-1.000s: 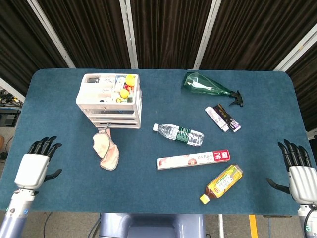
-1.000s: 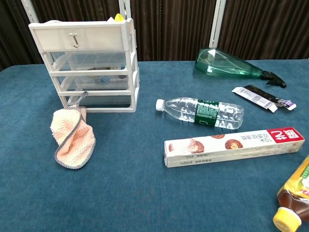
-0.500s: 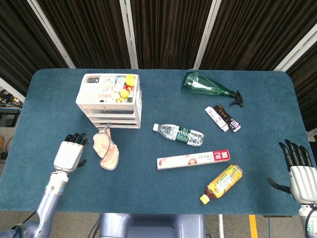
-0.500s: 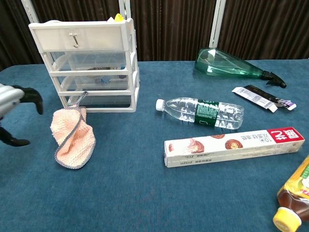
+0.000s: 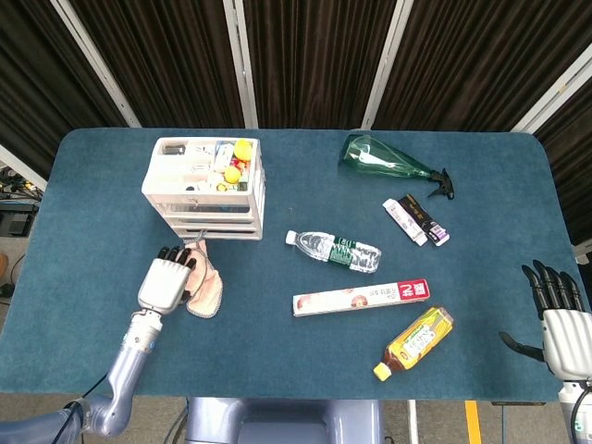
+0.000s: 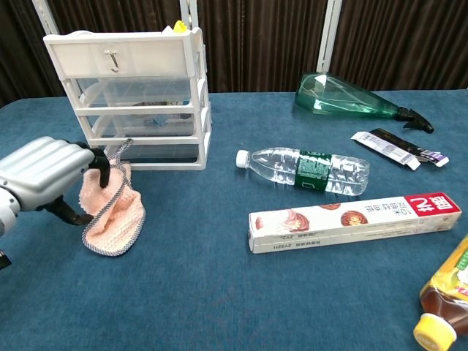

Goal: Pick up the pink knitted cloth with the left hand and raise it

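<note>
The pink knitted cloth (image 5: 209, 289) with a grey edge lies crumpled on the blue table just in front of the white drawer unit (image 5: 205, 188). My left hand (image 5: 166, 282) hovers over the cloth's left part and hides it. In the chest view my left hand (image 6: 45, 175) has its fingers (image 6: 100, 165) bent down over the top of the cloth (image 6: 117, 213), with the thumb apart below; the cloth still lies flat. My right hand (image 5: 558, 317) hovers above the table's right edge, fingers spread, holding nothing.
A water bottle (image 5: 335, 250), a long foil box (image 5: 361, 297) and an amber drink bottle (image 5: 418, 340) lie mid-table. A green spray bottle (image 5: 387, 161) and two small tubes (image 5: 415, 220) lie at the back right.
My left hand has moved right and forward from the table's left edge until it lies over the cloth's left side. The cloth and my right hand have not moved.
</note>
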Motion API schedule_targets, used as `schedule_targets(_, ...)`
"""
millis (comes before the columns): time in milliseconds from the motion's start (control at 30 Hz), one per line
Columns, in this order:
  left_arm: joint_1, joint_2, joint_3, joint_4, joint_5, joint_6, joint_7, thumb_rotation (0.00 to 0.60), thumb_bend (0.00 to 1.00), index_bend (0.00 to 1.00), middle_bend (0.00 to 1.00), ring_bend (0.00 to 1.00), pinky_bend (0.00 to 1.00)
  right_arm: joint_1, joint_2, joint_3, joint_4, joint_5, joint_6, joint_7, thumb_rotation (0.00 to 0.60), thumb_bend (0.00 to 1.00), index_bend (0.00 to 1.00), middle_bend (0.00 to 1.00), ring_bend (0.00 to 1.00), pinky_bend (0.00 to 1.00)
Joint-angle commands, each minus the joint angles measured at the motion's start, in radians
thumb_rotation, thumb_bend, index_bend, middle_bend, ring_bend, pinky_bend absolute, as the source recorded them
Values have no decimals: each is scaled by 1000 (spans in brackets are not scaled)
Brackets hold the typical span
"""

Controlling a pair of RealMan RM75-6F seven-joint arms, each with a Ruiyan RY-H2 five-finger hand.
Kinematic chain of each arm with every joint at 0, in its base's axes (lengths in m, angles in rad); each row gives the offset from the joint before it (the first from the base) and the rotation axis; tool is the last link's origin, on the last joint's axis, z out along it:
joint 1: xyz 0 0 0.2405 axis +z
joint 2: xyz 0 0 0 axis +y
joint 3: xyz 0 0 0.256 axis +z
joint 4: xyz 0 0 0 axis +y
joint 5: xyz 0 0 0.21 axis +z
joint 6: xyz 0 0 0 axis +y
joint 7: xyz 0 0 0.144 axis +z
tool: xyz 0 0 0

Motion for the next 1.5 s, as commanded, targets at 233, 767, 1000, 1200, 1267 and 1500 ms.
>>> schedule_targets(233, -16, -87, 46, 138, 69, 33, -33, 600, 453, 813, 564, 508, 476, -2, 0, -1, 3, -2, 4, 2, 600, 0, 0, 0, 0, 0)
schedule_targets(767, -91, 1, 87, 183, 318, 187, -132, 600, 581, 905, 689, 623, 534, -10, 3, -1, 5, -1, 17, 6, 600, 0, 0, 0, 0, 0)
schedule_targets(1000, -137, 116, 98, 110, 407, 203, -156, 600, 581, 906, 693, 625, 534, -11, 2, 0, 4, 0, 18, 1, 600, 0, 0, 0, 0, 0)
schedule_targets(1200, -172, 177, 90, 65, 456, 208, -171, 600, 580, 905, 695, 626, 535, -11, 2, 2, 4, 2, 18, 2, 600, 0, 0, 0, 0, 0)
schedule_targets(1267, -182, 191, 89, 54, 470, 208, -171, 600, 581, 905, 696, 627, 536, -11, 1, 2, 4, 1, 19, 2, 600, 0, 0, 0, 0, 0)
schedule_targets(1500, -216, 230, 74, 26, 511, 209, -167, 600, 582, 906, 696, 627, 536, -12, 0, 3, 4, 0, 22, 2, 600, 0, 0, 0, 0, 0)
